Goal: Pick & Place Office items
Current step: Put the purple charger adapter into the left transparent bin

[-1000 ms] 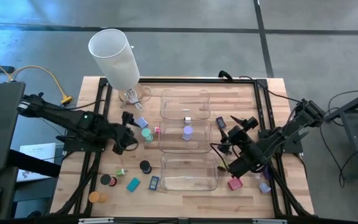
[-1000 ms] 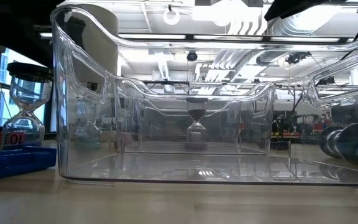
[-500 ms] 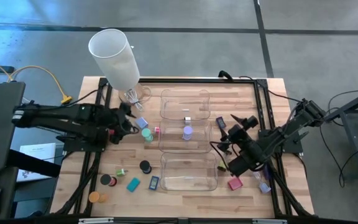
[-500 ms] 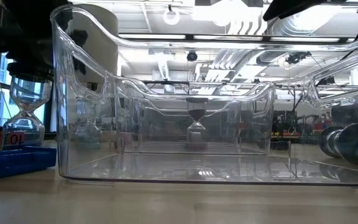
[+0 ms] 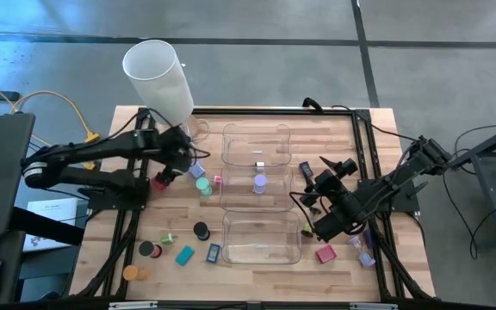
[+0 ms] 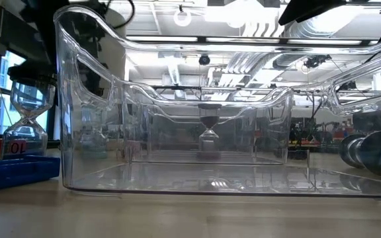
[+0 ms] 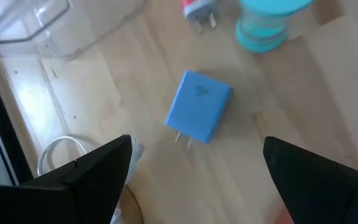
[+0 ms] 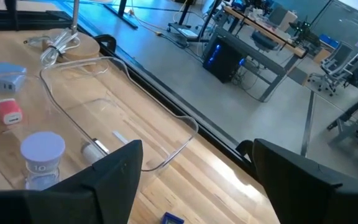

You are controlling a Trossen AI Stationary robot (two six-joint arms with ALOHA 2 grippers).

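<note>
The left hand (image 7: 194, 168) hangs with its fingers spread wide and empty above the blue charger block (image 7: 199, 106), a smooth squarish plastic piece lying flat on the wooden desk (image 7: 303, 93). Its two metal prongs point toward the hand. Beyond the block stand a teal cylinder (image 7: 268, 22) and a small red plug (image 7: 196, 10). The right hand (image 5: 313, 200) waits open, well away beside the clear trays (image 5: 261, 237).

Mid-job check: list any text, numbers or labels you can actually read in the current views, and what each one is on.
"10" on the red base of the hourglass timer, low view.
"10" on the lilac timer inside the clear tray, right wrist view; small, so less sure.
Mark on the blue plug block, left wrist view: too faint to read.
Nothing else is legible.
</note>
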